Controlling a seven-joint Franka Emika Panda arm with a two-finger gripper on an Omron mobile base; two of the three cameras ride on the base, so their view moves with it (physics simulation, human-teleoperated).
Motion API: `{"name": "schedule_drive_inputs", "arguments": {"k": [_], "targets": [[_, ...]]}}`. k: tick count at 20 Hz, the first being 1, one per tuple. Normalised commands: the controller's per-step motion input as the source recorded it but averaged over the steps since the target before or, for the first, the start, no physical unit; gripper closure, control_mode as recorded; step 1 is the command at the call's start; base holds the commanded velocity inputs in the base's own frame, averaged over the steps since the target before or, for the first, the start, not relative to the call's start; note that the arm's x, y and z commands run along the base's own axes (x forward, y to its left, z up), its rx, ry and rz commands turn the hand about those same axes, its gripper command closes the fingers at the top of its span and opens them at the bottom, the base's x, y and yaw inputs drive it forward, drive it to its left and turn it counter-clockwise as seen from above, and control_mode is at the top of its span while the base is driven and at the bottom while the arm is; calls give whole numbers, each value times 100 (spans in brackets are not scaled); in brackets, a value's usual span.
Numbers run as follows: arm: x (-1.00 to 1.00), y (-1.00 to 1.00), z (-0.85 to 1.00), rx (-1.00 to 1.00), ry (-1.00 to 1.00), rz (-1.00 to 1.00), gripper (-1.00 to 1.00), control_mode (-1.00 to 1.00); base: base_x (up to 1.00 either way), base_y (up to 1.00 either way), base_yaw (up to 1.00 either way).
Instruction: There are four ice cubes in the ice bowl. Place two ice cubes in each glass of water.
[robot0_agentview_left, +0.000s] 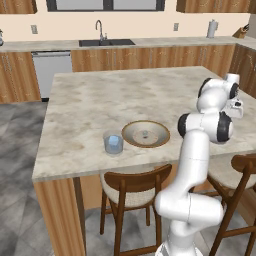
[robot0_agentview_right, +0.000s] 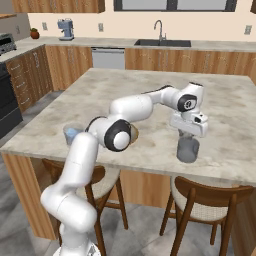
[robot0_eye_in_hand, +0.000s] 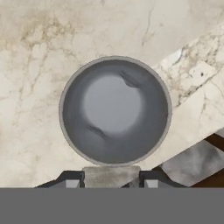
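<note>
The pale marble-topped kitchen island (robot0_agentview_left: 100, 100) serves as the landmark. Near its front edge sits the wide shallow wooden-rimmed bowl (robot0_agentview_left: 146, 133) with one tiny light-blue ice cube (robot0_agentview_left: 145, 133) at its centre. Just left of the bowl stands a short clear grey-blue glass tumbler (robot0_agentview_left: 113, 143) with pale blue showing inside. Further right along the same front edge stands the second, matching glass tumbler (robot0_agentview_right: 188, 149); the two-finger gripper (robot0_agentview_right: 188, 134) hangs just beside its rim. In the hand view this second glass (robot0_eye_in_hand: 115, 111) looks round, with two faint dark streaks inside. The jaws stand narrowly apart; whether they hold anything I cannot tell.
</note>
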Motion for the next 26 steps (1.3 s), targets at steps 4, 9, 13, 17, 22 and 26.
{"name": "schedule_drive_inputs", "arguments": {"k": [4, 9, 13, 17, 22, 26], "targets": [[2, 0, -31, 1, 0, 0, 100, -100, 0, 0, 0], [6, -8, -14, 0, 0, 0, 100, -100, 0, 0, 0], [0, -7, -7, 0, 0, 0, 100, -100, 0, 0, 0], [9, 0, -10, 0, 0, 0, 100, -100, 0, 0, 0], [16, -2, -9, 0, 0, 0, 100, -100, 0, 0, 0], [12, -13, -2, 0, 0, 0, 100, -100, 0, 0, 0]]}}
